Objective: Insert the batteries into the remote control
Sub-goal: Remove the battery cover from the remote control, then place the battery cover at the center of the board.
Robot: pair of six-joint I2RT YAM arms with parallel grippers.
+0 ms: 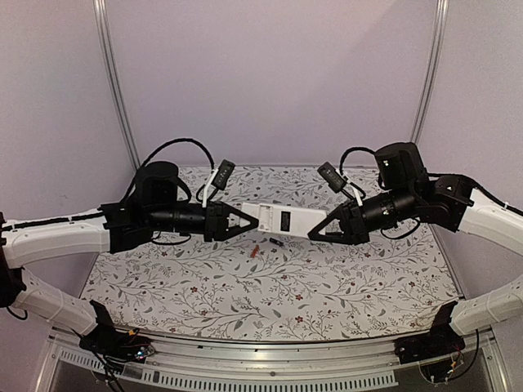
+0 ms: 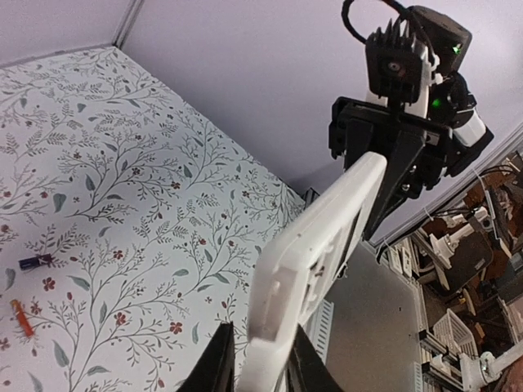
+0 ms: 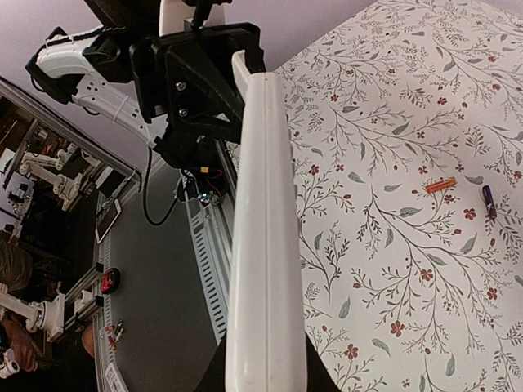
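Looking at progress here, honestly not much is done yet. The small flat white rectangular plastic remote control [image 1: 282, 220] hangs in mid-air at the centre of the top view, pinched end to end. The left gripper [image 1: 239, 222] is clamped on its left end and the right gripper [image 1: 324, 228] on its right end, so both sets of jaws are closed on it.

Its plain back faces up with the white rectangular recess [image 1: 287, 220] exposed, and as far as I can tell there's nothing in it. The tiny slim dark battery [image 1: 275, 242] and the tiny slim reddish-orange battery [image 1: 255, 251] lie loose on the floral-patterned table [image 1: 245, 302]. They sit just below the remote control in the frame, near each other but apart.

So my read is that the compartment is open and both batteries are left to load. With both grippers busy, I'd guess one has to let go before anything gets picked up.

Only the top view shows the recess plainly. The left wrist view shows that arm's black fingers [image 2: 219, 363] straddling the near end at the bottom of the frame, with the batteries at the far left edge. The right wrist view gets the remote control edge-on, a white bar down the middle with no recess visible. Its own fingers barely peek in at the bottom, and the batteries show up clearly at mid right.
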